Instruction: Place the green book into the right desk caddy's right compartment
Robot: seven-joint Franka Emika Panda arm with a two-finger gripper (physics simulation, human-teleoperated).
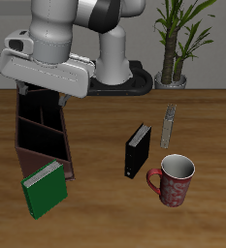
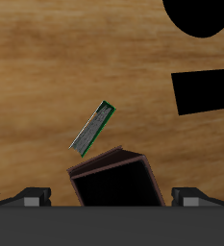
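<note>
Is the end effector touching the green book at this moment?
Apart. In the exterior view the end effector hangs over the right desk caddy's far end, while the green book stands just in front of the caddy's near end, the caddy between them.

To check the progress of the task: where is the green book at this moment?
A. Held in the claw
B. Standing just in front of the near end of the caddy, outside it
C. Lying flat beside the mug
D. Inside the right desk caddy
B. The green book stands upright on the table just in front of the near end of the right desk caddy, outside all compartments.
</note>
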